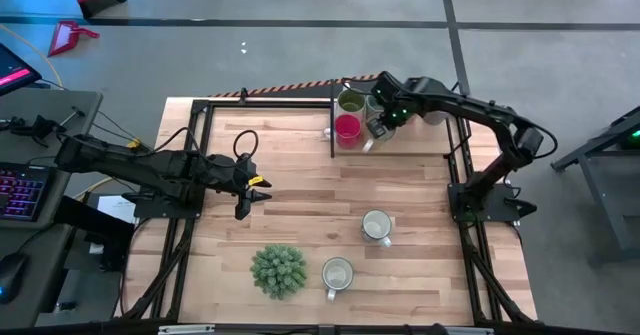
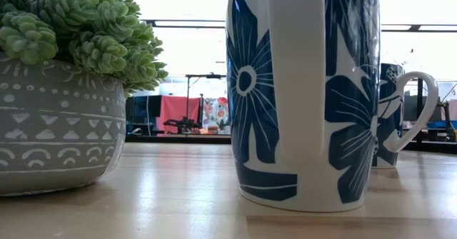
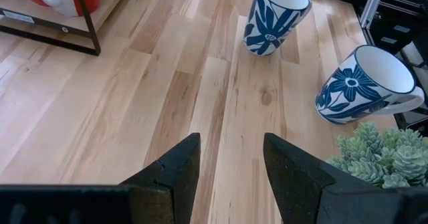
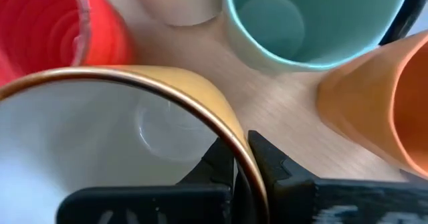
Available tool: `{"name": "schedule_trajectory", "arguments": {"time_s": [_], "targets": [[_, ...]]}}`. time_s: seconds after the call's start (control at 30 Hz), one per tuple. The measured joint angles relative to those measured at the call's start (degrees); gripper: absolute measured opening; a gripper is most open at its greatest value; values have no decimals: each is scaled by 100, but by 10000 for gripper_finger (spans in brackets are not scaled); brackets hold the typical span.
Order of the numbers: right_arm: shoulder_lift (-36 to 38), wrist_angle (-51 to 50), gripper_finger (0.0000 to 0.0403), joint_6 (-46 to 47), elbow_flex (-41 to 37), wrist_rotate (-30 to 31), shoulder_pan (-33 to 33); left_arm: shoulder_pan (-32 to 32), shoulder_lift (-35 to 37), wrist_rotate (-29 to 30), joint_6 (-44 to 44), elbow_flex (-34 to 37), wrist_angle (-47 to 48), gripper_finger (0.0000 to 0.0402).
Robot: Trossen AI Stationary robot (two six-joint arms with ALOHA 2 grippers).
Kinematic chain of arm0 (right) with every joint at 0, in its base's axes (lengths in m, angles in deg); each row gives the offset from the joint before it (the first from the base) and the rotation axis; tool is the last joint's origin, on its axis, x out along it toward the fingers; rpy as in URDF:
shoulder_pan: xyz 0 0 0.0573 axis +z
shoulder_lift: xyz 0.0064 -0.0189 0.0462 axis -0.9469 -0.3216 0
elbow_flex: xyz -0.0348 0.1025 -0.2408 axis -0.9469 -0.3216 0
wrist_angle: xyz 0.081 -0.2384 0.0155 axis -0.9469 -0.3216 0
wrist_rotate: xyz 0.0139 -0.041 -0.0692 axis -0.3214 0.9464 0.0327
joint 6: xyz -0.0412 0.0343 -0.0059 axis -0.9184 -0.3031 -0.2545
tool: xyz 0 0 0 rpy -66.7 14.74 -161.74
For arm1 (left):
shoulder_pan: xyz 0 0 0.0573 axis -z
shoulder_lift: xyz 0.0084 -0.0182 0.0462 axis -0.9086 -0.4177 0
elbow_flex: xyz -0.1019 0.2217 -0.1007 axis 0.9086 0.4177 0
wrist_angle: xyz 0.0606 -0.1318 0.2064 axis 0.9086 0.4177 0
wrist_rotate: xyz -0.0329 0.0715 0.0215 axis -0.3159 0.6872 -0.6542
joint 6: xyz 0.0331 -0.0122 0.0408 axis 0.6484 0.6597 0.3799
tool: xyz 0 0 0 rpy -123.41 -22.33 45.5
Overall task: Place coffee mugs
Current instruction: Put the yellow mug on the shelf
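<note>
At upper middle of the high view, right gripper (image 4: 242, 158) pinching the gold-rimmed mug (image 4: 134, 137) wall. At middle left, left gripper (image 1: 252, 192) apart, holding nothing.

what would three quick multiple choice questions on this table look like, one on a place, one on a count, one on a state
1. Where does the potted plant stand?
A. inside the black frame at the far edge
B. near the front edge, beside a blue-flowered mug
C. under the right pincer

2. How many blue-flowered mugs stand on the open table outside the frame?
A. two
B. four
C. none

3. What is the right pincer doing?
A. hanging open over bare wood
B. resting on the plant
C. closed on the rim of a yellow mug

Answers:
1 B, the high view shows the plant at the front next to that mug.
2 A, one mug by the plant and another mug farther back.
3 C, the right wrist view shows its fingers on either side of the yellow mug's rim.
</note>
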State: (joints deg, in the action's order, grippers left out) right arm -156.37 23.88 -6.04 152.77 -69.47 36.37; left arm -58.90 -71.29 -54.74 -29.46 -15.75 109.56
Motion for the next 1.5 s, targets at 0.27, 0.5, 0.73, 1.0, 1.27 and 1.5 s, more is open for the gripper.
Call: {"name": "schedule_trajectory", "arguments": {"time_s": [0.27,0.5,0.73,1.0,1.27,1.5], "targets": [[-341,52,0,96,0,-130,15,0,0,0,-1,0,0,152],[-341,111,0,157,0,-4,11,0,1,-1,1,0,0,152],[-341,57,0,131,0,2,15,0,0,0,1,0,0,152],[-343,-33,0,135,0,187,13,0,0,0,1,0,0,152],[-343,-43,0,154,0,175,15,0,0,0,1,0,0,152],[-343,1,0,178,0,176,15,0,0,0,1,0,2,152]]}}
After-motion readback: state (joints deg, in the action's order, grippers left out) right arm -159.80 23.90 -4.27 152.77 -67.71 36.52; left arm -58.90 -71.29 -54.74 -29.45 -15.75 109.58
